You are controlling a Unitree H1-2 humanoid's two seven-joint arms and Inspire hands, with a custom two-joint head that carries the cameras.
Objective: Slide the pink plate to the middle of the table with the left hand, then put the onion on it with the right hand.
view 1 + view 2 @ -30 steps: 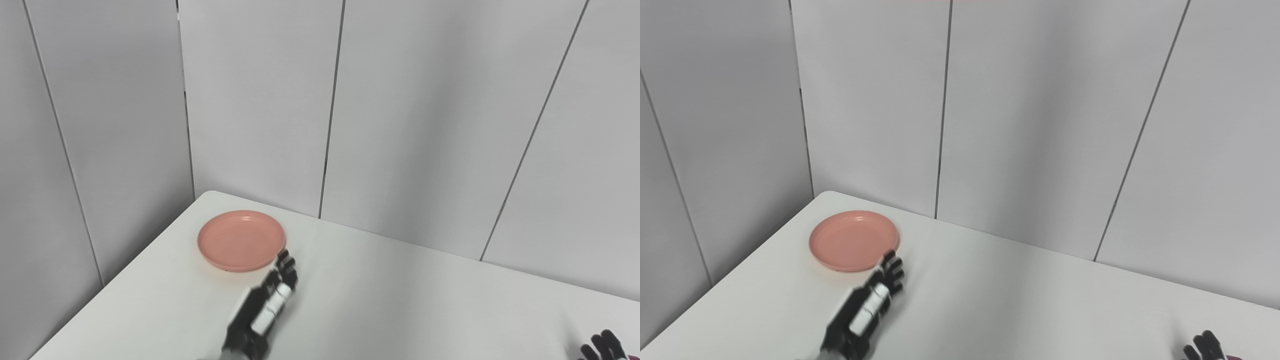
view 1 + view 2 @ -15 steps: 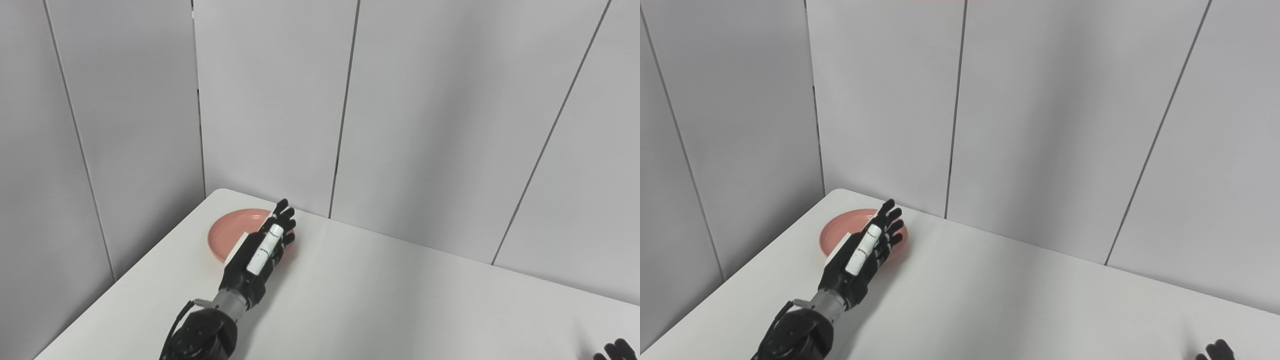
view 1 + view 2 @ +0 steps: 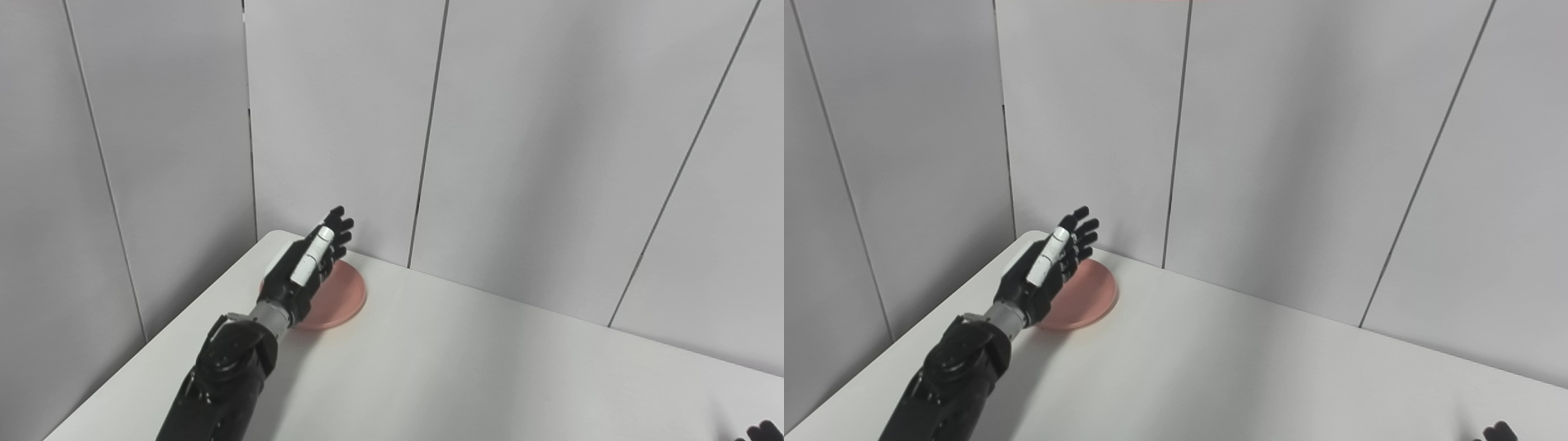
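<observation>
Over the pink plate (image 3: 343,300), the left hand (image 3: 306,266) hovers, fingers spread.

No writing, label, brand, number or sign is showing legibly anywhere in either view; nothing here is reading as text.

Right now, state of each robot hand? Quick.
Left robot hand: open, fingers extended over the pink plate, holding nothing.
Right robot hand: only fingertips show at the bottom edge; cannot be told.
</observation>
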